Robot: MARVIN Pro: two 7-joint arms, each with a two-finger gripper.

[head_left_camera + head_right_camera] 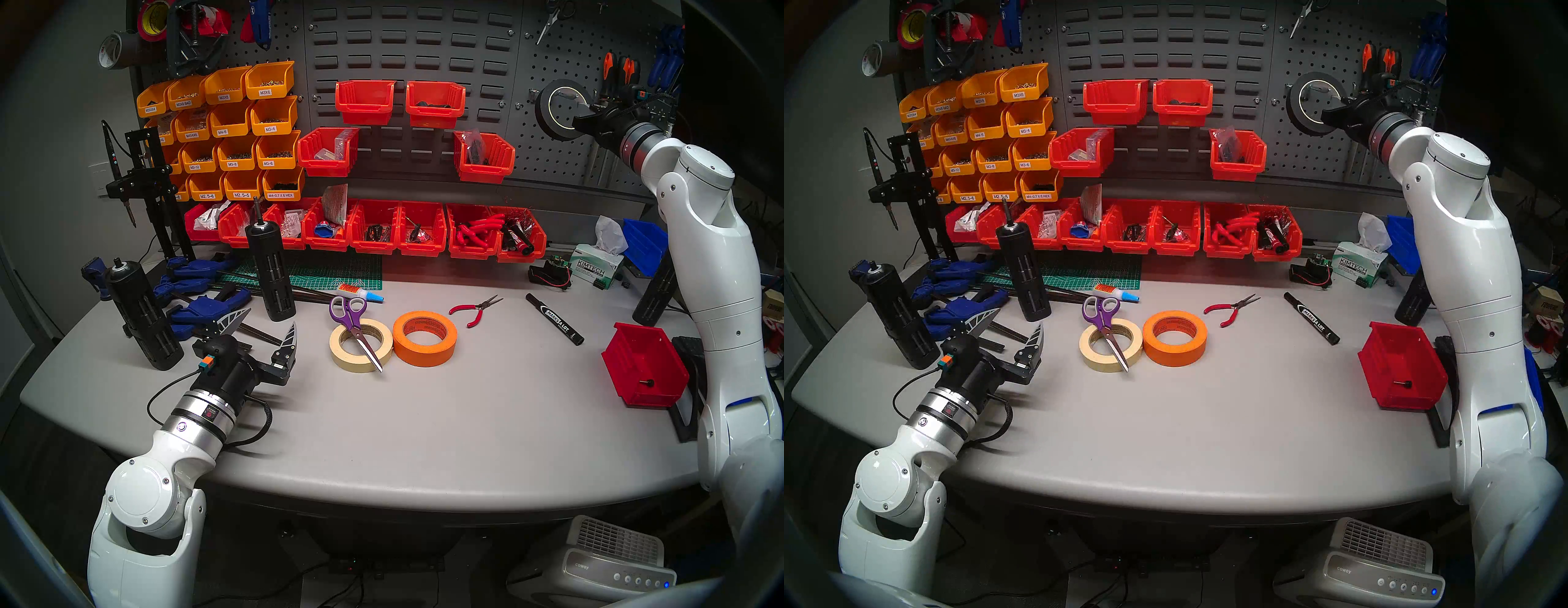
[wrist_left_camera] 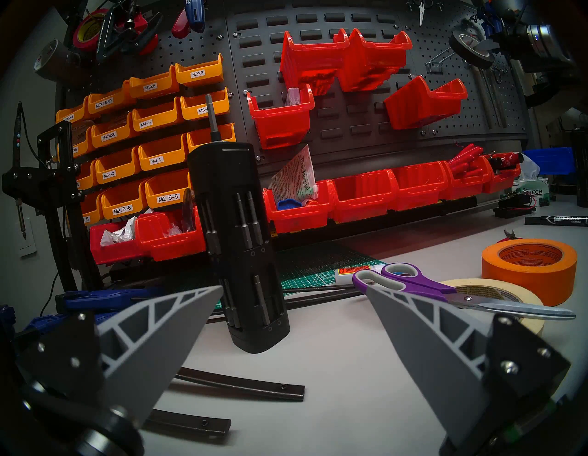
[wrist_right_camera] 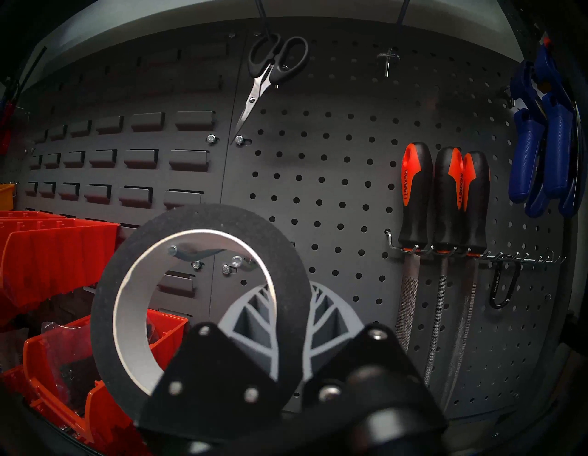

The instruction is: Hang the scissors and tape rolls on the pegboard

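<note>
1. Head stereo left: the right gripper (image 1: 579, 121) has its jaws clenched on the rim of the black tape roll (image 1: 558, 109), held upright against the pegboard (image 1: 564, 165) with a metal hook (image 1: 566, 94) showing through its core. To hang it well, I judge the core should slide fully over the hook and settle onto it before the jaws let go. On the surface (image 1: 424, 416) lie two more rolls, the beige tape roll (image 1: 339, 346) touching the orange tape roll (image 1: 424, 337), and one pair of purple scissors (image 1: 354, 327) across the beige one.

2. Head stereo right: the same count of three rolls and one pair of scissors. The left gripper (image 1: 1009, 335) waits low over the surface, jaws released and empty, near but apart from the beige roll.

3. Left wrist: the scissors' blades rest on the beige roll and their handles reach toward the green cutting mat (image 2: 305, 264). The orange roll stands just behind.

4. Right wrist: one finger (image 3: 251, 315) sits inside the white core and the other outside the black rim. The hook tip appears high in the opening, so a slight lowering seems needed to seat the roll. One pair of black-handled scissors (image 3: 270, 70) and three files (image 3: 442, 203) already hang on the pegboard.
</note>
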